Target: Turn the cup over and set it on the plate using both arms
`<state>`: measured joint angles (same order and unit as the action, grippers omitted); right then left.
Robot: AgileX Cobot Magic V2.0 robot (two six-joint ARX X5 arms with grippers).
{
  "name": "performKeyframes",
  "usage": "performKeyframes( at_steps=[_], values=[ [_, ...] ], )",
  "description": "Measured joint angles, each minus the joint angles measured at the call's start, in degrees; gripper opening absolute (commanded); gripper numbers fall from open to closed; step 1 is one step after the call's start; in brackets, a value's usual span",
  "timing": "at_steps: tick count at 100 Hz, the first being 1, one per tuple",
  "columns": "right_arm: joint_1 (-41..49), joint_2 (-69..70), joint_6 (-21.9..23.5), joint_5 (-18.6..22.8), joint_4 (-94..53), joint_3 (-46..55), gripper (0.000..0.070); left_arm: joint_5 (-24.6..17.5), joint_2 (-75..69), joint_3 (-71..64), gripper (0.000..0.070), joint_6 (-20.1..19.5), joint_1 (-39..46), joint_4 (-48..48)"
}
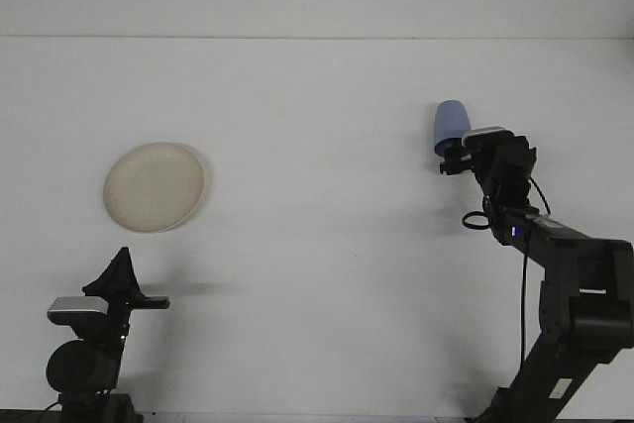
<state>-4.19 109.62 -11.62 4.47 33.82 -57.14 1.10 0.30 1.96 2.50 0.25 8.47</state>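
Note:
A blue cup (pixel 451 121) lies on its side at the right of the white table, its mouth toward me. My right gripper (pixel 460 154) has reached the cup's mouth end and covers its lower edge. Its jaws look open around the cup, and the cup has not shifted. A cream plate (pixel 155 185) lies flat at the left of the table. My left gripper (pixel 124 263) hangs low at the front left, well short of the plate, shut with nothing in it.
The right arm (pixel 555 245) stretches from the front right corner up to the cup. The table's far edge (pixel 317 38) runs across the top of the view. A wide bare stretch of table separates plate and cup.

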Motion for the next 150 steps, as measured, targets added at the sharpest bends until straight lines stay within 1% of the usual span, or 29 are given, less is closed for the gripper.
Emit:
performKeyframes(
  at_steps=[7, 10, 11, 13, 14, 18, 20, 22, 24, 25, 27, 28, 29, 36, 43, 50, 68, 89, 94, 104, 121, 136, 145, 150],
  values=[
    [0.0, 2.9, -0.7, 0.0, 0.0, -2.6, 0.0512, 0.0, 0.0, 0.0, 0.0012, 0.0, 0.0, 0.0],
    [0.0, 4.0, -0.8, 0.0, 0.0, -3.6, 0.047, 0.0, 0.0, 0.0, 0.0012, 0.0, 0.0, 0.0],
    [0.0, 4.4, -0.9, 0.0, 0.0, -4.0, 0.0441, 0.0, 0.0, 0.0, 0.0012, 0.0, 0.0, 0.0],
    [0.0, 5.0, -1.0, 0.0, 0.0, -4.6, 0.0406, 0.0, 0.0, 0.0, 0.0012, 0.0, 0.0, 0.0],
    [0.0, 5.4, -1.0, 0.0, 0.0, -4.9, 0.0372, 0.0, 0.0, 0.0, 0.0012, 0.0, 0.0, 0.0],
    [-0.1, 6.4, -1.0, 0.1, 0.0, -5.9, 0.0275, 0.0, 0.0, 0.0, 0.0012, 0.0, 0.0, 0.0],
    [-0.1, 6.7, -1.0, 0.2, 0.0, -6.2, 0.0239, 0.0, 0.0, 0.0, 0.0012, 0.0, 0.0, 0.0],
    [-0.1, 7.0, -1.0, 0.5, 0.0, -6.5, 0.0177, 0.0, 0.0, 0.0, 0.0012, 0.0, 0.0, 0.0],
    [-0.1, 7.1, -1.0, 1.0, 0.0, -6.6, 0.0126, 0.0, 0.0, 0.0, 0.0012, 0.0, 0.0, 0.0],
    [-0.1, 7.2, -1.0, 1.3, 0.0, -6.7, 0.0112, 0.0, 0.0, 0.0, 0.0012, 0.0, 0.0, 0.0],
    [-0.1, 7.2, -1.1, 1.7, 0.0, -6.8, 0.0048, 0.0, 0.0, 0.0, 0.0012, 0.0, 0.0, 0.0],
    [-0.1, 7.2, -1.1, 2.0, 0.0, -6.8, 0.0034, 0.0, 0.0, 0.0, 0.0012, 0.0, 0.0, 0.0],
    [-0.1, 7.2, -1.1, 2.2, 0.0, -6.9, 0.0, 0.0, 0.0, 0.0, 0.0012, 0.0, 0.0, 0.0],
    [-0.1, 7.2, -1.3, 4.4, 0.0, -6.9, 0.0, 0.0, 0.0, 0.0, 0.0012, 0.0, 0.0, 0.0],
    [-0.1, 7.2, -1.3, 4.5, 0.0, -7.0, 0.0, 0.0, 0.0, 0.0, 0.0012, 0.0, 0.0, 0.0],
    [-0.1, 7.2, -0.3, 4.5, 0.0, -7.0, 0.0, 0.0, 0.0, 0.0, 0.0012, 0.0, 0.0, 0.0],
    [-0.7, 4.6, 4.3, 4.6, -1.4, -6.9, 0.0, 0.0, 0.0, 0.0, 0.0012, 0.0, 0.0, 0.0],
    [-2.1, -7.4, 10.3, 5.3, -7.0, -7.0, 0.0, 0.0, 0.0, 0.0, 0.0012, 0.0, 0.0, 0.0],
    [-2.5, -10.6, 12.3, 6.8, -9.9, -7.0, 0.0, 0.0, 0.0, 0.0, 0.0012, 0.0, 0.0, 0.0],
    [-2.9, -16.9, 16.3, 11.1, -18.0, -7.0, 0.0, 0.0, 0.0, 0.0, 0.0012, 0.0, 0.0, 0.0],
    [-1.7, -27.3, 21.1, 20.1, -35.1, -7.0, 0.0, 0.0, 0.0, 0.0, 0.0012, 0.0, 0.0, 0.0],
    [2.0, -33.8, 22.6, 27.6, -50.1, -7.0, 0.0, 0.0, 0.0, 0.0, 0.0012, 0.0, 0.0, 0.0],
    [5.6, -35.5, 22.5, 30.6, -58.4, -7.0, 0.0, 0.0, 0.0, 0.0, 0.0012, 0.0, 0.0, 0.0],
    [8.0, -35.7, 22.0, 31.5, -63.1, -7.5, 0.0, 0.0, 0.0, 0.0, 0.0012, 0.0, 0.0, 0.0]
  ],
)
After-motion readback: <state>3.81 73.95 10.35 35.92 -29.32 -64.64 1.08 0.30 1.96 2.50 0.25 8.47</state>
